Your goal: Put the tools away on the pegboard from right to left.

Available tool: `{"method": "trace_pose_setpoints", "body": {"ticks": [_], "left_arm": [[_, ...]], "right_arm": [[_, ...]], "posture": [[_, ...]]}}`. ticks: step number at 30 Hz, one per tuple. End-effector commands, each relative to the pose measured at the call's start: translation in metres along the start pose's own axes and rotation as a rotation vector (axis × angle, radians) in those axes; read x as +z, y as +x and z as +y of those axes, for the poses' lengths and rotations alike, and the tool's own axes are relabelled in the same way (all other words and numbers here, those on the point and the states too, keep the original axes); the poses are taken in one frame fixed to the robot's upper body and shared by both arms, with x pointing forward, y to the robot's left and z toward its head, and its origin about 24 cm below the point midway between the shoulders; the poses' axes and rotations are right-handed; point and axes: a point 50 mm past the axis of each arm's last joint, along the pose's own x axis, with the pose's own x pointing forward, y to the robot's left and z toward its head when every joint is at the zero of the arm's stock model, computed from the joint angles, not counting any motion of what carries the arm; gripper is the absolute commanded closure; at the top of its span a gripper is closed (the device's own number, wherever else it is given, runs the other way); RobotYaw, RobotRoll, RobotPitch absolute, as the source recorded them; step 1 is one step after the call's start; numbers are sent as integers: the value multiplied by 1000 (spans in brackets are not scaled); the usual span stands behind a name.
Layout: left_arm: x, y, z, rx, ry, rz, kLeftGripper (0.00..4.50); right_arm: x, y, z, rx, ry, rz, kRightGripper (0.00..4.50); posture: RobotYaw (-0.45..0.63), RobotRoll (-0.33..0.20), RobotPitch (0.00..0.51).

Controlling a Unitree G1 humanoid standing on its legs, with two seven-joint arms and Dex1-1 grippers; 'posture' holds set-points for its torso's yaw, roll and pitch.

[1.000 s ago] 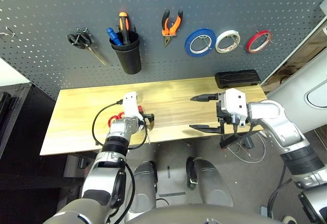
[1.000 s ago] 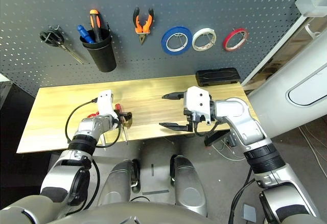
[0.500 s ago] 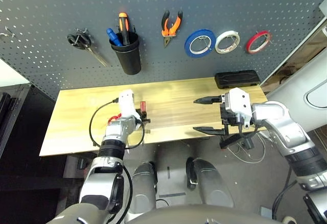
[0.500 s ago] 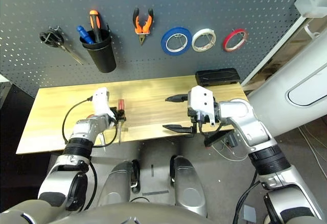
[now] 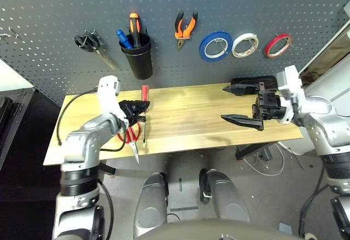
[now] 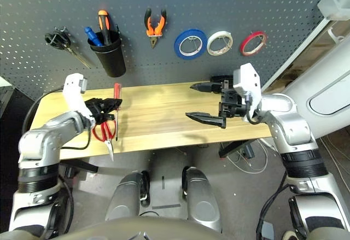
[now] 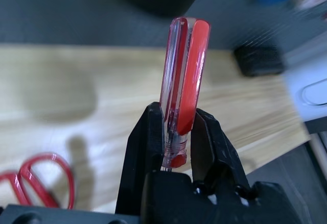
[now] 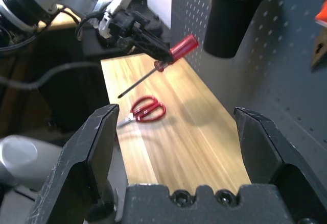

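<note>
Left gripper [image 5: 136, 109] pinches the screwdriver [image 5: 144, 104] by its handle, lifted above the table [image 5: 191, 114]; right gripper [image 5: 244, 104] is wide open, empty. Scissors [image 6: 101, 130] lie near-left. Tape [image 5: 278, 45] and pliers [image 5: 184, 28] hang on the pegboard [image 5: 49, 10]. Step 3: lift toward the cup [image 5: 137, 57], tip down.

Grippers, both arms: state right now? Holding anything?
Left gripper: shut on the red-handled screwdriver, lifted above the table.
Right gripper: open, holding nothing.
</note>
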Motion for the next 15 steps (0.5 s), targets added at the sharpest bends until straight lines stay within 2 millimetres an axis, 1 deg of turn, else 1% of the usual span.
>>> {"method": "trace_pose_setpoints", "body": {"ticks": [1,7,10,13,15], "left_arm": [[26,-9,-19,-184,19,-83,3667],[71,-24,-31,-332,44,-170,3667],[90,-31,-33,-383,44,-236,3667],[107,-32,-31,-378,37,-322,3667],[117,-29,-28,-355,44,-379,3667]], "right_arm": [[15,-8,-9,-26,1,-30,0],[23,-11,-18,-38,-3,-53,0],[27,-12,-20,-38,11,-85,0],[30,-13,-24,-38,10,-98,0],[31,-13,-27,-43,3,-104,0]], "posture": [[-20,0,47],[-28,0,33],[-28,0,28],[-26,0,23],[-25,0,17]]}}
